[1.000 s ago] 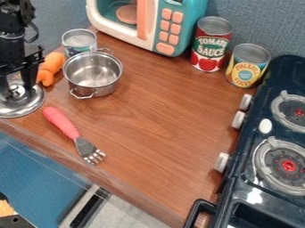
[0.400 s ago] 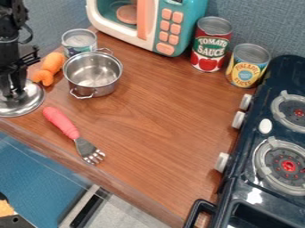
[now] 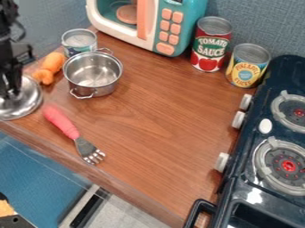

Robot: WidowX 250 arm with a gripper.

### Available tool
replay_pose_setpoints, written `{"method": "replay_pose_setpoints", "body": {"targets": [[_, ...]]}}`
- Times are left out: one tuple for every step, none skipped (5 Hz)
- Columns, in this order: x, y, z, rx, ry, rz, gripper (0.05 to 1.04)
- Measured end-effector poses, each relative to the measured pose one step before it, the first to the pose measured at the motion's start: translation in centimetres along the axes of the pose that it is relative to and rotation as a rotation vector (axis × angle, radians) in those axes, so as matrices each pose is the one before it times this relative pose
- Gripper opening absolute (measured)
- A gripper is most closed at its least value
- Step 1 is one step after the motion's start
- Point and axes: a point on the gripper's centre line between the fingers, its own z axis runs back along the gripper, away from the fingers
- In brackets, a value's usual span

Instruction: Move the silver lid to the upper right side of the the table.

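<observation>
The silver lid (image 3: 28, 106) is at the left edge of the view, over the left part of the bench (image 3: 149, 120), and that edge cuts off part of it. It is round, of smooth, shiny metal, with a thin curved rim and a low domed top. Pale highlights and darker grey bands run around the dome. Whether its rim rests flat on the bench or is slightly raised, the camera view does not make plain.

The black gripper (image 3: 10, 92) hangs down over the middle of the silver lid. Its fingers (image 3: 13, 80) are drawn close together, with a narrow spread, and they hold the silver lid at its centre. The tips hide the place where they grip, so the exact contact cannot be made out.

The fork (image 3: 71, 133) lies on the bench with the end of its red handle just beside the lid's rim and its metal tines pointing away from the lid. The silver pot (image 3: 94, 76), open and two-handled, stands to the right of the lid, apart from it. An orange toy (image 3: 51, 67) lies between the gripper and the pot, near the small can (image 3: 79, 42) behind the pot.
</observation>
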Motion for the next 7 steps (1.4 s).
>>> {"method": "replay_pose_setpoints", "body": {"targets": [[0.496,1.015,2.498,-0.0472,0.0216,0.0346,0.276],[-0.75,-0.441,2.186,-0.0498,0.0165,-0.0358,0.276],[-1.64,-1.281,1.916,-0.0354,0.0172,-0.0542,0.276],[-3.253,-3.331,1.445,-0.001,0.0563,-0.073,0.276],[-3.908,-4.945,1.325,-0.0387,0.0221,-0.1004,0.276],[-2.934,-5.318,-1.109,0.0256,0.0321,-0.0737,0.276],[-2.437,-5.111,-1.857,0.0304,0.0287,-0.0406,0.276]]}}
